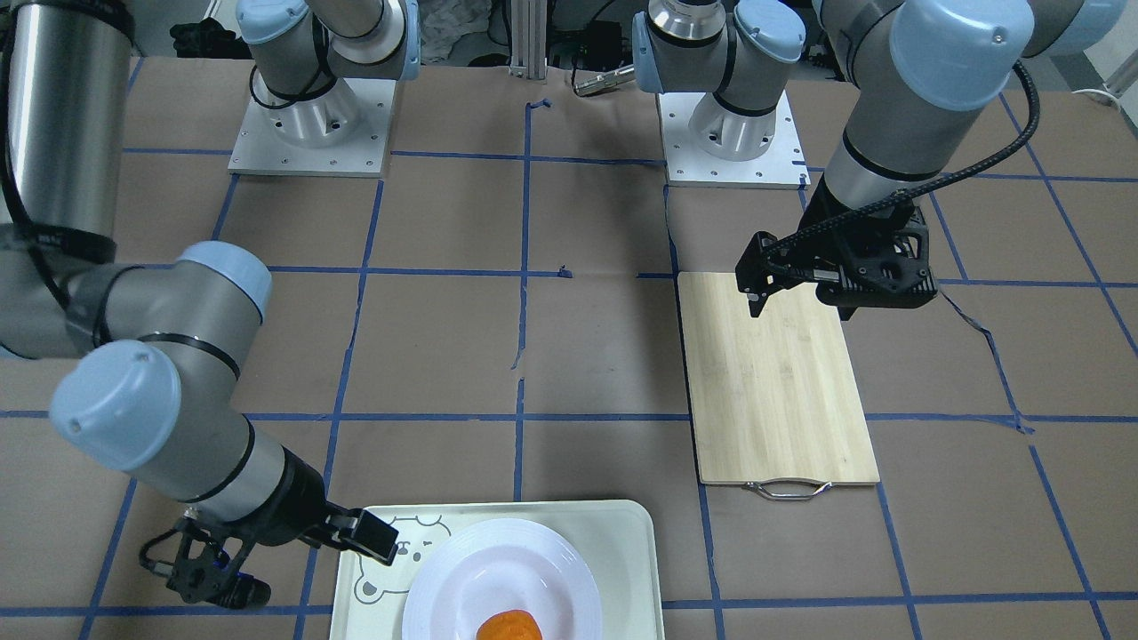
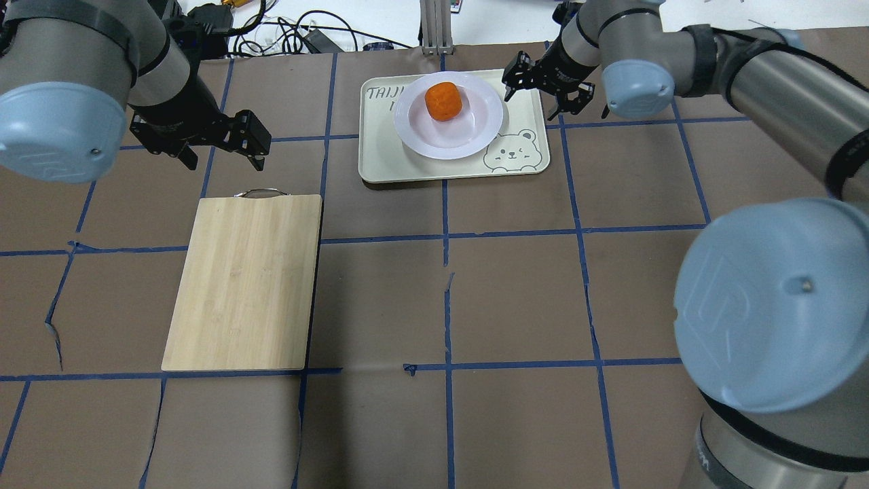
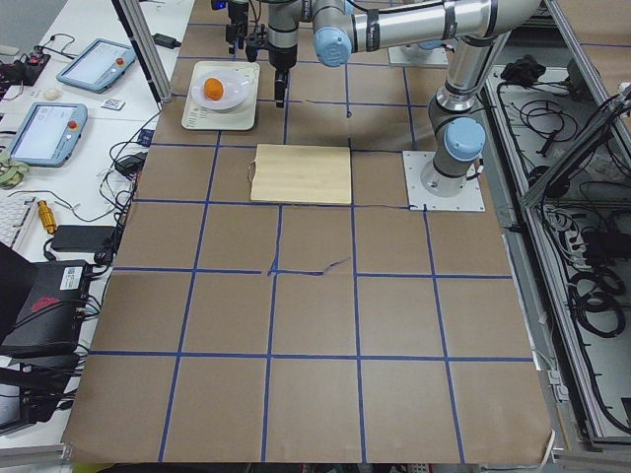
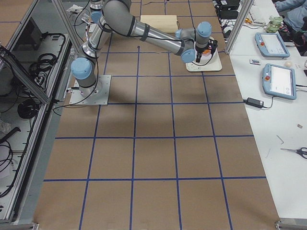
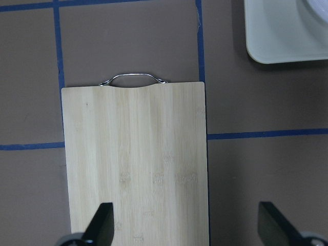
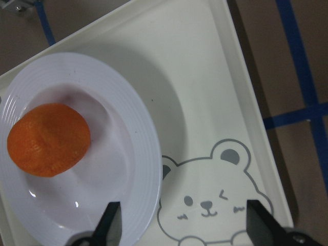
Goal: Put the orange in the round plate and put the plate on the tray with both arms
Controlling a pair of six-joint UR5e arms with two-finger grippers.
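One orange (image 2: 443,101) sits in the one round plate (image 2: 475,136), which lies on the one tray (image 2: 387,163).

The tray lies at the table's (image 2: 516,299) far edge from the robot. Of the two grippers, the right gripper (image 6: 184,223) hangs over the tray's bear corner just beside the plate, jaws spread and empty. The left gripper (image 5: 187,223) is well apart, above the single bamboo cutting board (image 2: 244,278), likewise spread wide and gripping nothing.
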